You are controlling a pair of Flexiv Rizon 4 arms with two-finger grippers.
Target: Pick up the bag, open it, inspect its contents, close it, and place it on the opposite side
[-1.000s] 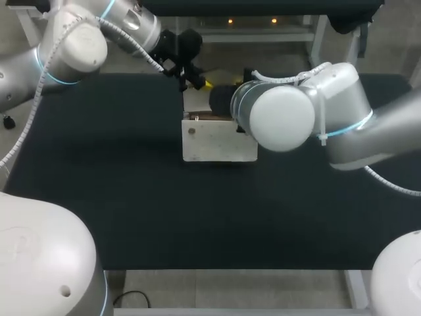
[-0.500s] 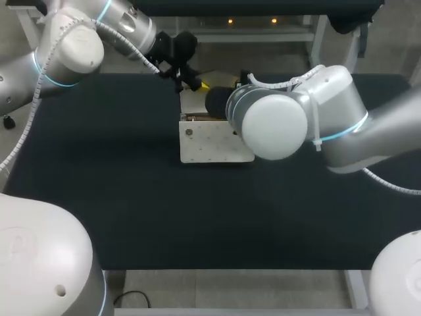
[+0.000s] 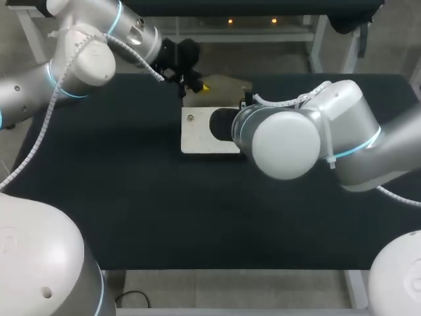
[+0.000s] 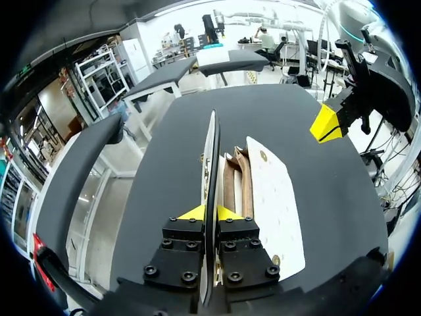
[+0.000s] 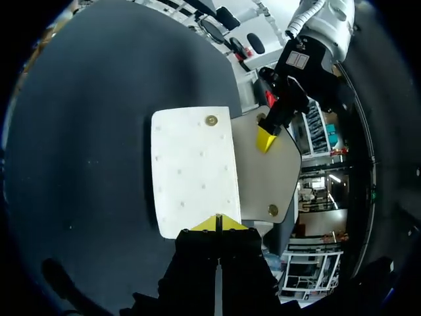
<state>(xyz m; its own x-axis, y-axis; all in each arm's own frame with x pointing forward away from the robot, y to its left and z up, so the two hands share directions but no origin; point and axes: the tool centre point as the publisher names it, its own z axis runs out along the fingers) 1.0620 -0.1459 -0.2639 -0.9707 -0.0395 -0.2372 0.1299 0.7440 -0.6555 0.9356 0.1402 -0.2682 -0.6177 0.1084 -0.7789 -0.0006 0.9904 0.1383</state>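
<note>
Left hand (image 4: 210, 212) pinches bag flap (image 4: 210, 158) over dark table (image 3: 99, 197); right hand (image 5: 217, 222) is pressed together.

Head cam overhead; wrist cams close — all share bag (image 3: 196, 137).

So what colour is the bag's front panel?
White, faintly dotted; the right wrist view shows the bag best.

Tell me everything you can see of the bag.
The bag is a flat, off-white pouch with a dotted panel and brass-looking snaps, lying open on the black table. Its flap is held away from the body, showing brown lining. The left gripper is shut on the flap's edge; the right gripper sits at one end.
</note>
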